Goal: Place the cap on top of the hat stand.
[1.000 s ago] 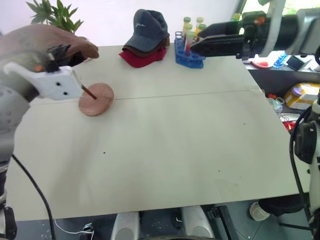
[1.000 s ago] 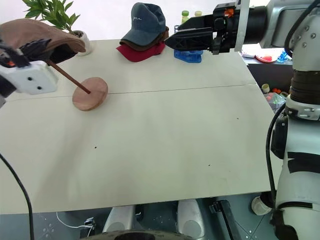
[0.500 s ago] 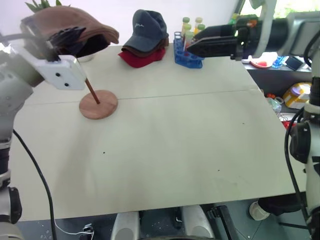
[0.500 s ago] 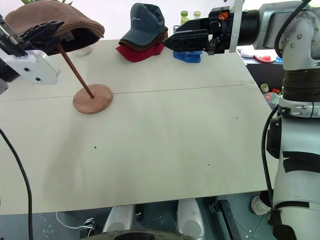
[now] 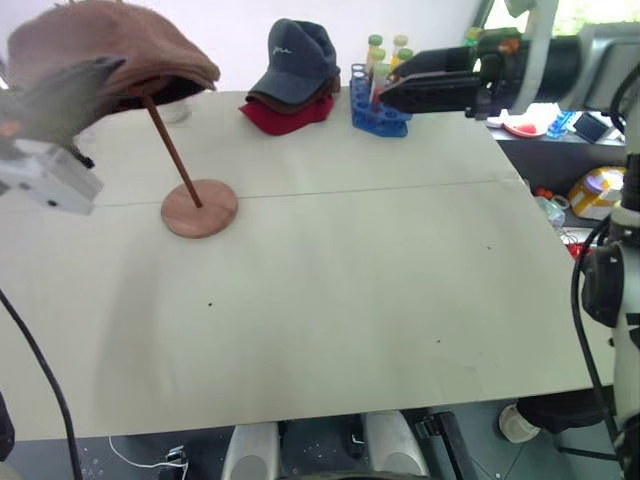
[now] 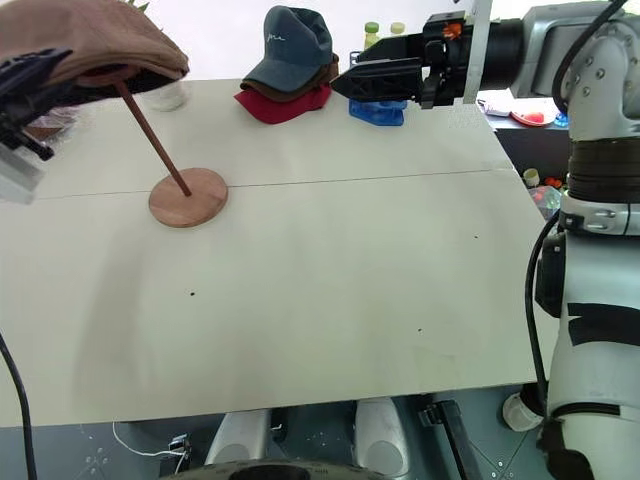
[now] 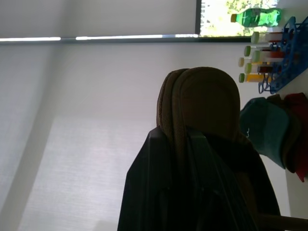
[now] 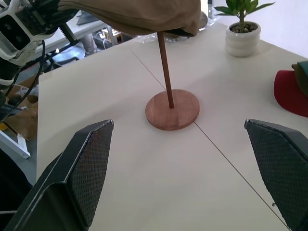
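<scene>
While the left gripper [image 6: 35, 85] keeps its black fingers [image 7: 163, 192] pinched shut on the edge of the cap [image 5: 105, 45], that brown cap sits draped over the top of the hat stand [image 5: 190, 195], up at the far left of the table [image 5: 350, 300]. Below it, the thin rod slants down to the round wooden base, which rests flat on the tabletop. Moving along the back edge, a dark grey baseball cap [image 5: 298, 55] is piled on a red cap [image 5: 285, 115], and just beside them stands a blue rack of tubes [image 5: 375, 105]. Over on the right, the right gripper [image 5: 400, 92] hangs above the table near that rack, pointing toward the stand, jaws spread wide and holding nothing.
</scene>
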Robot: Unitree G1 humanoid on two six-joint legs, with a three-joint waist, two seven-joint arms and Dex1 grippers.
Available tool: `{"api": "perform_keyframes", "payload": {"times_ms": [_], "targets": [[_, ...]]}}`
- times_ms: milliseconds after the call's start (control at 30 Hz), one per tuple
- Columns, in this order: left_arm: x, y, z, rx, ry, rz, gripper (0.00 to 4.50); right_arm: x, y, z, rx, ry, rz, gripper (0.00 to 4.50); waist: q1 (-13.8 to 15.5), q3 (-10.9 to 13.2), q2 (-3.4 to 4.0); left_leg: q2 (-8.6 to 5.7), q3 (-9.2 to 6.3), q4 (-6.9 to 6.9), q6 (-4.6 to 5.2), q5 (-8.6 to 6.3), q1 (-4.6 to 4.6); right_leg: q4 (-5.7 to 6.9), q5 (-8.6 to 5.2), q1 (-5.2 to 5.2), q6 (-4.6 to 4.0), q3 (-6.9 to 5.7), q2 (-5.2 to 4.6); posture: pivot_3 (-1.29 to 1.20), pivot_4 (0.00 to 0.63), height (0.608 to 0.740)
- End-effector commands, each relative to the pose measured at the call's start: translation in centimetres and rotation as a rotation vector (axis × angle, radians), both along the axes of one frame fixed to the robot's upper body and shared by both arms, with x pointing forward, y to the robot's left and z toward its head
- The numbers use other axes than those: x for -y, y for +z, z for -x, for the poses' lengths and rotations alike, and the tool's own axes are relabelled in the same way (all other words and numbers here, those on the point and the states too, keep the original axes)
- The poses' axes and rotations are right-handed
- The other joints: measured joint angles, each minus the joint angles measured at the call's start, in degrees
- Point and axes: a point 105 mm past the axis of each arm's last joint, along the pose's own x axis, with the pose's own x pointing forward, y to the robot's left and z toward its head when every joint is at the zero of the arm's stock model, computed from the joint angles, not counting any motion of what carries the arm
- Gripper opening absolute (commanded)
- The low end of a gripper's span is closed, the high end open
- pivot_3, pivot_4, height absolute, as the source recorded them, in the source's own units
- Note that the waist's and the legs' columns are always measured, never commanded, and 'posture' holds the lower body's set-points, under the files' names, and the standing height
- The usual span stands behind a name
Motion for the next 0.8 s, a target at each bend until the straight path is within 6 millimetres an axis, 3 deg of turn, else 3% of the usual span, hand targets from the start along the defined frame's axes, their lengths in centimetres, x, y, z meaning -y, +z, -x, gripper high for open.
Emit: {"api": "perform_keyframes", "payload": {"times_ms": [33,200,400,633,800], "targets": [[-0.8,0.9,0.9,0.042,-0.025,-0.014,0.01,0.0,1.5,0.4,0.058,0.015,-0.016,4.5,-0.02,0.0,0.0,0.0,0.0,0.0,0.0,0.0,0.01,0.0,0.0,0.0,0.0,0.0,0.0,0.0,0.15,0.728],[-1.8,-0.5,-0.1,-0.014,-0.019,-0.054,0.01,0.1,1.5,0.5,0.049,0.017,-0.014,4.5,-0.03,0.0,0.01,0.0,0.03,0.0,0.0,0.0,0.01,0.0,0.0,0.0,0.0,0.0,0.01,0.0,0.15,0.728],[-0.3,-3.1,-2.2,-0.089,-0.105,-0.124,0.01,0.0,1.7,0.6,0.047,0.012,-0.01,4.5,0.15,-0.01,0.0,0.0,0.05,0.02,0.0,0.0,0.0,0.01,0.01,0.0,0.01,0.0,0.01,0.0,0.15,0.728],[0.4,-5.0,-3.0,-0.135,-0.163,-0.169,0.01,0.1,1.4,1.0,0.037,-0.006,-0.006,4.5,-0.19,-0.01,0.0,0.01,0.07,0.03,0.01,0.0,-0.01,0.03,0.03,-0.02,0.05,0.0,0.03,0.0,0.15,0.728],[-0.2,-5.6,-2.7,-0.145,-0.16,-0.146,2.13,0.5,1.5,1.0,0.039,-0.037,-0.007,4.5,-0.07,-0.01,0.0,0.03,0.07,0.04,0.01,0.0,-0.02,0.03,0.03,-0.02,0.05,0.01,0.03,0.0,0.15,0.728]]}}
